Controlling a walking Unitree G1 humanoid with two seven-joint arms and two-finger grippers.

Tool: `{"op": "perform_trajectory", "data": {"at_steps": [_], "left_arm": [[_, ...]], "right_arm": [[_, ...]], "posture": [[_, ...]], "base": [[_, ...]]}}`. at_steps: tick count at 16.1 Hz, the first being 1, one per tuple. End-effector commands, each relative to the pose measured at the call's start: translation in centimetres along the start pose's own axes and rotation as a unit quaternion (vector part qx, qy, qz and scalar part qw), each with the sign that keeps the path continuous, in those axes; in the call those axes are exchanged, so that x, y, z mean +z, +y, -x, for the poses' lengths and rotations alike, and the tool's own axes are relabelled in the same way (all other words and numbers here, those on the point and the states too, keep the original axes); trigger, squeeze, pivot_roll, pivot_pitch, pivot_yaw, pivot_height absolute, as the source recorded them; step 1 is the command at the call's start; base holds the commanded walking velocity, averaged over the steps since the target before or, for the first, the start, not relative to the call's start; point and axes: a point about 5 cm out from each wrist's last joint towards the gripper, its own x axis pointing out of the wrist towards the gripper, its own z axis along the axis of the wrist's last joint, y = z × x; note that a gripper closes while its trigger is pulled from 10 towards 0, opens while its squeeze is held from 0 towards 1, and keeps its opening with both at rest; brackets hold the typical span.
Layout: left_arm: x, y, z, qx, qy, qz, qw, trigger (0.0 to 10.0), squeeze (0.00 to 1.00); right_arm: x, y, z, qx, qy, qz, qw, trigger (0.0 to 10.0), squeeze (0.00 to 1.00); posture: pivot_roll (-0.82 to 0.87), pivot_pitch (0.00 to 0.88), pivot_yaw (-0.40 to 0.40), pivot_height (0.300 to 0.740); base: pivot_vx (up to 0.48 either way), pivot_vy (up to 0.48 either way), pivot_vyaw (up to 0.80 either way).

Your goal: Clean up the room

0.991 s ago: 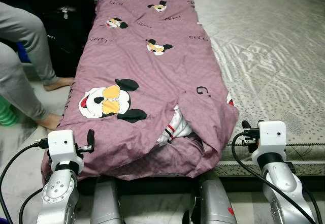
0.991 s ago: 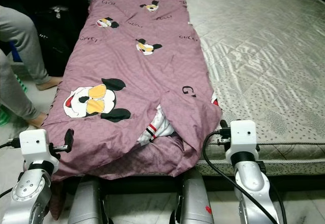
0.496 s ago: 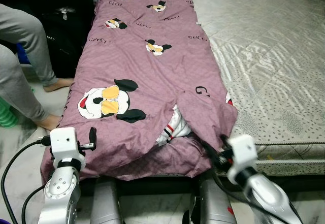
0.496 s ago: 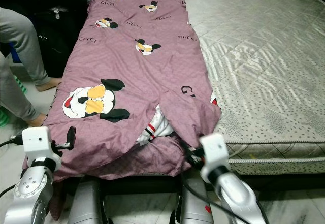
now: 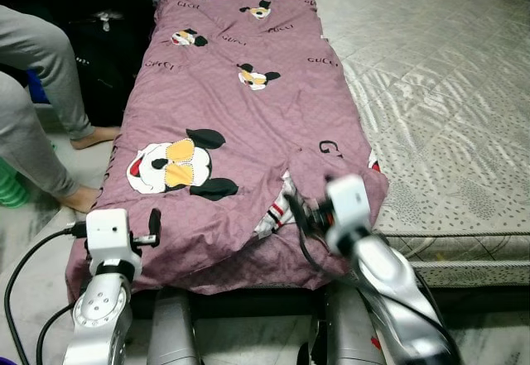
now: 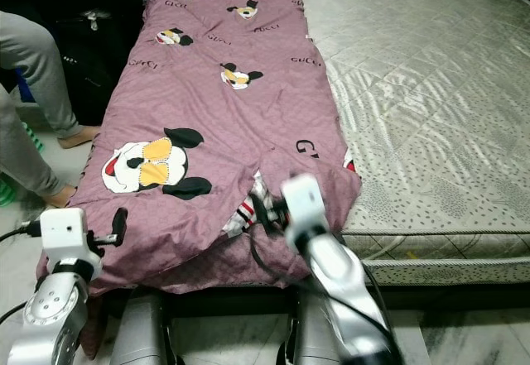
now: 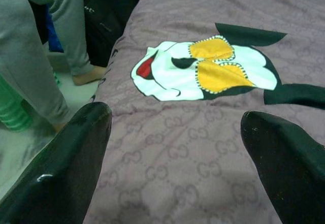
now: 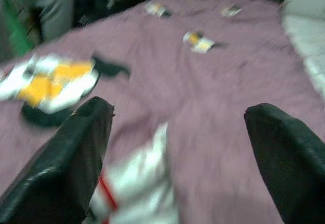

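Observation:
A mauve quilt [image 5: 240, 108] printed with cartoon mice lies along the left side of the bed. At its near end a fold is turned back, baring white lining with a red stripe [image 5: 276, 209]. My right gripper [image 5: 300, 209] is over that fold, open, and the right wrist view, blurred, looks past its fingers [image 8: 66, 168] at the lining [image 8: 137, 183]. My left gripper [image 5: 152, 226] stands open at the quilt's near left corner. In the left wrist view its fingers [image 7: 76, 168] straddle the quilt below a large mouse print [image 7: 208, 69]. Neither holds anything.
Bare patterned mattress [image 5: 439, 92] takes up the bed's right side. A person's grey-trousered legs [image 5: 41, 92] and bare feet stand on the floor left of the bed. Beside them are a dark bag [image 5: 108, 42] and a green object [image 5: 10, 187].
My right arm has swung left from the mattress's front edge to the turned-back fold of the quilt. The left arm has hardly moved.

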Motion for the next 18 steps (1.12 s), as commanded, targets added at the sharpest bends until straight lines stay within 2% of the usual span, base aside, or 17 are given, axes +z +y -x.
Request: {"op": "perform_trajectory", "data": {"at_steps": [1, 3, 5, 6, 7, 8, 9, 12, 13, 18], "left_arm": [[0.3, 0.3, 0.2, 0.004, -0.007, -0.006, 1.000, 10.0, 0.00], [0.5, 0.3, 0.2, 0.005, -0.008, -0.006, 1.000, 10.0, 0.00], [0.5, 0.3, 0.3, 0.006, -0.009, -0.006, 1.000, 10.0, 0.00], [0.4, 0.3, 0.5, 0.008, -0.008, -0.005, 1.000, 10.0, 0.00], [0.4, 0.4, 0.6, 0.008, -0.006, -0.005, 1.000, 10.0, 0.00], [0.4, 0.3, 0.7, 0.008, -0.005, -0.005, 1.000, 10.0, 0.00], [0.4, 0.3, 0.7, 0.008, -0.005, -0.005, 1.000, 10.0, 0.00], [0.5, 0.2, 0.8, 0.011, -0.006, -0.003, 1.000, 10.0, 0.00], [0.4, 0.2, 0.8, 0.012, -0.004, -0.002, 1.000, 10.0, 0.00], [0.4, 0.0, 0.7, 0.013, -0.003, 0.002, 1.000, 10.0, 0.00]], "right_arm": [[-0.6, 0.6, -0.3, 0.001, 0.017, 0.012, 1.000, 10.0, 1.00], [-2.2, 2.1, -1.5, 0.032, 0.052, 0.082, 0.995, 10.0, 1.00], [-3.8, 2.4, -1.7, 0.048, 0.089, 0.122, 0.987, 10.0, 1.00], [-5.1, 2.3, -1.9, 0.051, 0.122, 0.147, 0.980, 10.0, 0.40], [-5.2, 1.9, -2.6, 0.042, 0.127, 0.162, 0.978, 10.0, 0.07], [-5.0, 1.8, -3.0, 0.038, 0.126, 0.175, 0.976, 10.0, 0.00], [-5.0, 1.8, -3.1, 0.038, 0.125, 0.178, 0.975, 10.0, 0.00], [-4.3, 0.1, -4.7, -0.003, 0.116, 0.193, 0.974, 10.0, 0.00], [-4.1, -0.4, -4.8, -0.012, 0.108, 0.198, 0.974, 0.0, 0.00], [-5.8, -3.1, -3.2, -0.031, 0.130, 0.234, 0.963, 0.0, 0.00]], "posture": [[0.07, 0.082, 0.003, 0.521], [0.08, 0.087, -0.004, 0.521], [0.09, 0.090, -0.005, 0.521], [0.09, 0.098, -0.008, 0.521], [0.09, 0.104, -0.009, 0.521], [0.09, 0.107, -0.011, 0.521], [0.09, 0.107, -0.011, 0.521], [0.10, 0.115, -0.017, 0.521], [0.10, 0.120, -0.018, 0.521], [0.10, 0.118, -0.021, 0.521]], "base": [[0.000, 0.000, 0.00], [0.000, 0.000, 0.00], [0.000, 0.000, 0.00], [0.000, 0.000, 0.00], [0.000, 0.000, 0.00], [0.000, 0.000, 0.00], [0.000, 0.000, 0.00], [0.000, 0.000, 0.00], [0.000, 0.000, 0.00], [0.000, 0.000, 0.00]]}}
